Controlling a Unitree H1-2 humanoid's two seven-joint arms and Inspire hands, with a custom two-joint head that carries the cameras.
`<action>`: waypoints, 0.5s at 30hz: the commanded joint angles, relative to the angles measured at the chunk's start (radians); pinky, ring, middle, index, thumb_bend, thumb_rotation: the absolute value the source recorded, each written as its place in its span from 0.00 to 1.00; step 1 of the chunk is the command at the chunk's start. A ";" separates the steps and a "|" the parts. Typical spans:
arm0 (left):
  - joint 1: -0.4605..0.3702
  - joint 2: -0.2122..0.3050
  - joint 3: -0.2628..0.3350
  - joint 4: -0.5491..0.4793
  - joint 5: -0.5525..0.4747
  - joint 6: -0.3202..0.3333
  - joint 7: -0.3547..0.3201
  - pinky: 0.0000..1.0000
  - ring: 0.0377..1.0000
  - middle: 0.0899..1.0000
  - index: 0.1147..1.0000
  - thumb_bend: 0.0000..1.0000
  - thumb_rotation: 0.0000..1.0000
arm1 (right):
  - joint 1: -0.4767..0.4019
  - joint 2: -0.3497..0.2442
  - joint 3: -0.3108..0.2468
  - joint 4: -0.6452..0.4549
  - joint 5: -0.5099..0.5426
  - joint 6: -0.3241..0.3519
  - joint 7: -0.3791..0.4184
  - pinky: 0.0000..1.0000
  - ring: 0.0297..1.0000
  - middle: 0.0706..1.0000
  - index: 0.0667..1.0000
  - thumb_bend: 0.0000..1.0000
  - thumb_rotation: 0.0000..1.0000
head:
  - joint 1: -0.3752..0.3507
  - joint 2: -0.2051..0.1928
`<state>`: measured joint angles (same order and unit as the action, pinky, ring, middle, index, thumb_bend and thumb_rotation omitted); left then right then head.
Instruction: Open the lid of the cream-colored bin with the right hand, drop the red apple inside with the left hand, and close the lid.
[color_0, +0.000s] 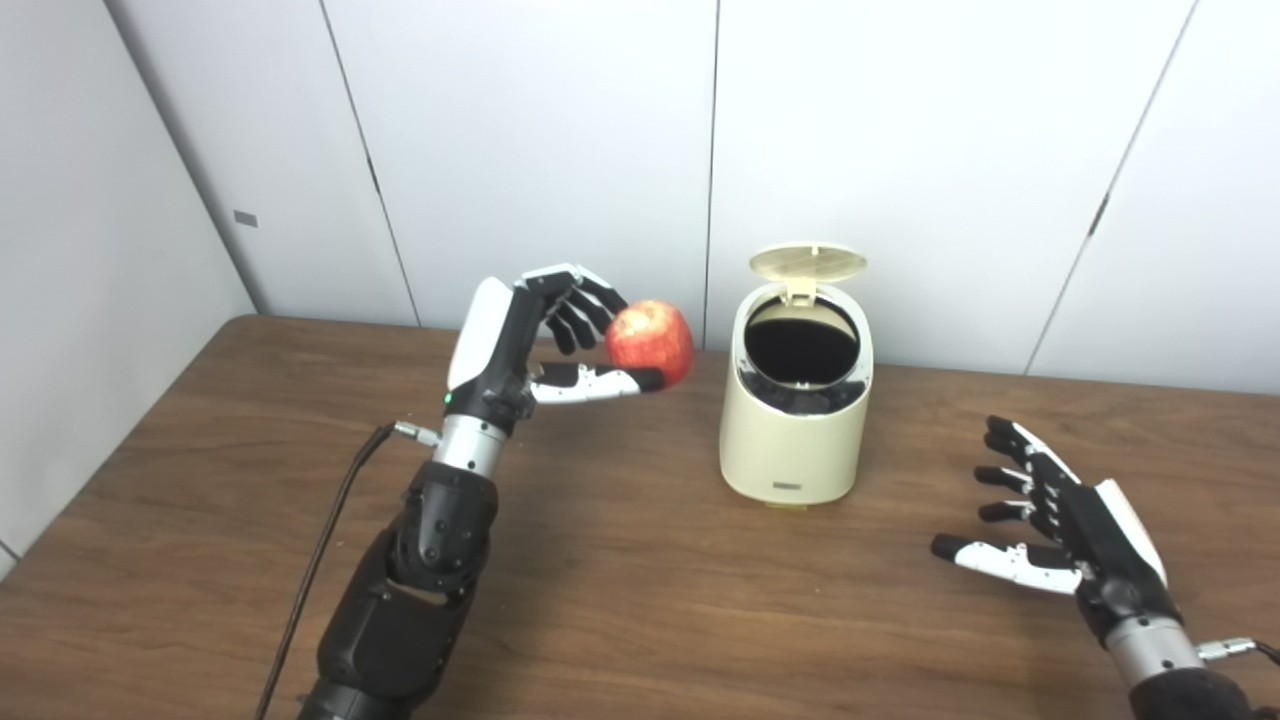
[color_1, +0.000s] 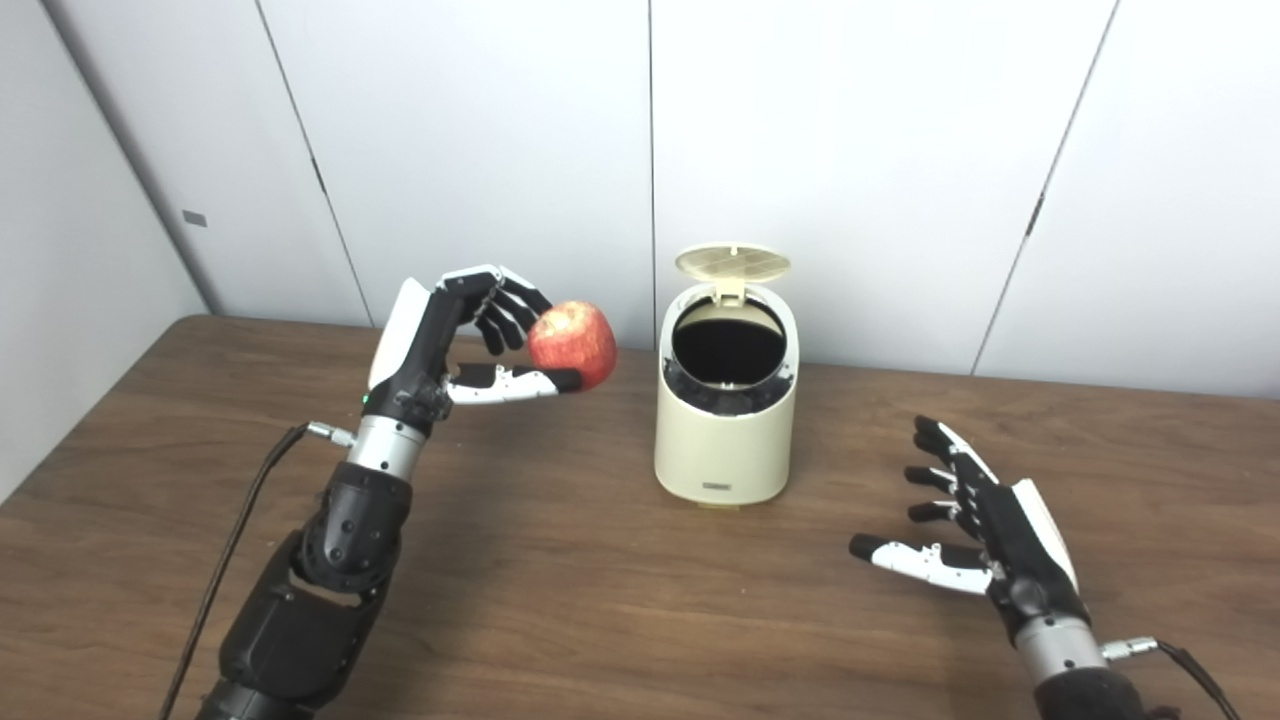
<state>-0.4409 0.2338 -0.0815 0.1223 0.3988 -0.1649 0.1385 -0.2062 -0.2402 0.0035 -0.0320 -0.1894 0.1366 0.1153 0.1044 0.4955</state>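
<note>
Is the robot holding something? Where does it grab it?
Yes. The left hand holds the round red apple by its left side and underside, fingers behind it and thumb beneath. The right hand is open and holds nothing.

Bright, even overhead light; soft shadows on the table (color_0: 640, 600), mild softness throughout, no glare

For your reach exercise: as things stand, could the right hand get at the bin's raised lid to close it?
Probably yes. The right hand is open and holds nothing, and bare table lies between it and the bin. The lid stands up at the back, unobstructed.
</note>
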 joint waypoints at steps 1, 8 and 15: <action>-0.061 -0.004 -0.007 -0.050 0.011 -0.021 -0.007 0.30 0.36 0.41 0.42 0.53 0.00 | -0.029 -0.006 0.000 -0.037 -0.007 -0.015 -0.013 0.65 0.81 0.91 0.91 0.71 0.20 | -0.004 0.001; -0.088 -0.021 -0.024 -0.064 0.028 -0.022 -0.032 0.29 0.36 0.42 0.42 0.53 0.00 | -0.028 -0.004 -0.001 -0.035 -0.010 -0.015 -0.016 0.65 0.80 0.90 0.91 0.71 0.18 | -0.014 -0.003; -0.119 -0.031 -0.026 -0.063 0.040 -0.041 -0.032 0.28 0.35 0.42 0.42 0.53 0.00 | -0.031 -0.002 0.001 -0.026 -0.014 -0.019 -0.018 0.63 0.80 0.91 0.91 0.71 0.19 | -0.019 -0.003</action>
<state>-0.5044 0.2006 -0.1096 0.0913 0.4364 -0.1704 0.0987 -0.2062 -0.2393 0.0085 -0.0342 -0.2055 0.1437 0.1153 0.0844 0.4924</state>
